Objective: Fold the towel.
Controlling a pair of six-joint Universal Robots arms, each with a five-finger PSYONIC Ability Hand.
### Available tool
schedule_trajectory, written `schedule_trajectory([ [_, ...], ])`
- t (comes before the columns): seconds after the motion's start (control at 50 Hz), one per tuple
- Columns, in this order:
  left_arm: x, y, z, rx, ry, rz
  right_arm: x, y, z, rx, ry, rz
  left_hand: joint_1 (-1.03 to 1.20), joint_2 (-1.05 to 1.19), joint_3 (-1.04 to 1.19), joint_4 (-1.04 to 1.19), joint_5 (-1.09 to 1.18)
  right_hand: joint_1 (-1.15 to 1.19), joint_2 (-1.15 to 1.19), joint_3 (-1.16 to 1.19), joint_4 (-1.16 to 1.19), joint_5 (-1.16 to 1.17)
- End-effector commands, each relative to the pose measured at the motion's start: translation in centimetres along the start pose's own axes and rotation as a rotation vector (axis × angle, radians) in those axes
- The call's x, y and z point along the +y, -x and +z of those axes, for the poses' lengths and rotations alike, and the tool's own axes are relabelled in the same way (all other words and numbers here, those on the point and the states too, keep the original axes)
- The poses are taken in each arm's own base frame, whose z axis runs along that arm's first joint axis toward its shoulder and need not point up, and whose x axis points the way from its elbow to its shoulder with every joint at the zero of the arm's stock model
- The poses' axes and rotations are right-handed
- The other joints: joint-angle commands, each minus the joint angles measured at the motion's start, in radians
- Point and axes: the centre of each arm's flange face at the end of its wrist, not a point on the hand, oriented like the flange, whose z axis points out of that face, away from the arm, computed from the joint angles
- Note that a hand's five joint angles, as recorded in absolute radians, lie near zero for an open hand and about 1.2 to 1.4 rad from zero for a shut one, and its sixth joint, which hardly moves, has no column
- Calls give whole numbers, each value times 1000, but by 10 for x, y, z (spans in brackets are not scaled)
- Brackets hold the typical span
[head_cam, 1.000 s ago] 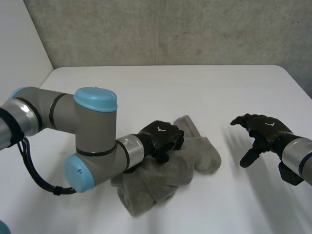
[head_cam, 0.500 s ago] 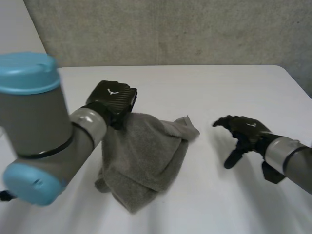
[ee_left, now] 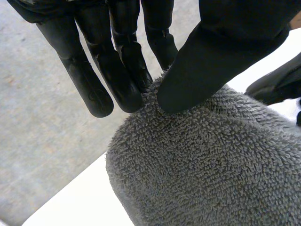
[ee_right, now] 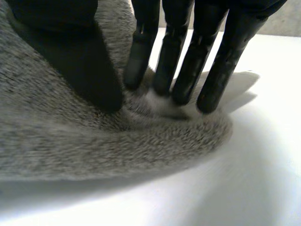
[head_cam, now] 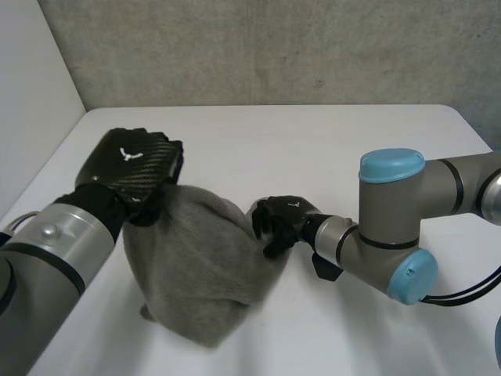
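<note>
While the left hand pinches the top of the grey looped-terry towel between thumb and fingers, it hangs as a rounded bundle above the white table | right hand clamps its side edge

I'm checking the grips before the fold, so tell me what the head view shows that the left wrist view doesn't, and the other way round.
Head view: the grey left arm and right arm with light-blue caps, and the grey terry towel's whole draped shape, top held up, lower end on the white table.
Left wrist view: close up, the left hand's thumb and fingers pinching the towel's top fold.
Both: the left hand, the right hand, the towel, the table.
</note>
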Motion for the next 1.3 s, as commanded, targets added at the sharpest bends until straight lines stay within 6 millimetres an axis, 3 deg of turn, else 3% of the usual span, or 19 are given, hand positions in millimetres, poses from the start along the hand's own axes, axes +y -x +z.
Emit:
schedule_trajectory([
  [0.02,3,17,10,-56,12,-11,-25,-6,-14,112,-70,-30,226,181,181,179,194,520,389,404,401,438],
  [0.22,3,21,20,-92,-45,-8,-51,3,-38,119,-177,-156,226,181,181,179,194,520,389,404,401,438],
  [0.28,16,33,33,-144,-34,-9,-56,3,-40,135,-193,-197,226,181,181,179,194,447,316,331,328,366],
  [0.32,37,57,49,-219,25,2,-58,6,-40,137,-192,-224,226,181,181,179,194,-578,-709,-694,-697,-660],
  [0.38,49,64,54,-235,68,13,-52,8,-41,134,-158,-229,226,181,181,179,194,-659,-791,-776,-778,-741],
  [0.42,74,74,59,-260,147,30,-48,9,-43,132,-134,-224,226,181,181,179,194,-659,-791,-776,-778,-741],
  [0.54,94,80,55,-272,218,31,-30,11,-47,123,-48,-207,226,181,181,179,194,-659,-791,-776,-778,-741],
  [0.66,100,69,46,-237,239,29,-23,10,-46,124,-25,-218,126,82,82,80,95,-662,-794,-778,-781,-744],
  [0.68,96,64,44,-223,231,33,-23,9,-46,126,-25,-221,-260,-305,-305,-307,-292,-662,-794,-778,-781,-744],
  [0.7,96,64,44,-223,231,33,-23,9,-46,127,-25,-221,-264,-309,-309,-311,-296,-662,-794,-778,-781,-744],
  [0.72,88,56,41,-195,204,41,-23,9,-46,127,-25,-221,-624,-669,-669,-671,-656,-662,-794,-778,-781,-744],
  [0.74,79,48,39,-164,166,50,-24,9,-46,129,-28,-221,-797,-841,-841,-843,-828,-662,-794,-778,-781,-744],
  [0.94,54,26,50,-52,54,64,-22,3,-50,183,-16,-211,-866,-911,-911,-913,-898,-689,-820,-805,-808,-770],
  [1.18,76,-20,63,135,104,68,-3,3,-64,206,41,-196,-848,-893,-893,-895,-880,-692,-823,-808,-811,-773],
  [1.3,84,-30,64,174,125,70,0,4,-68,208,50,-185,-795,-840,-840,-842,-827,-692,-823,-808,-811,-773],
])
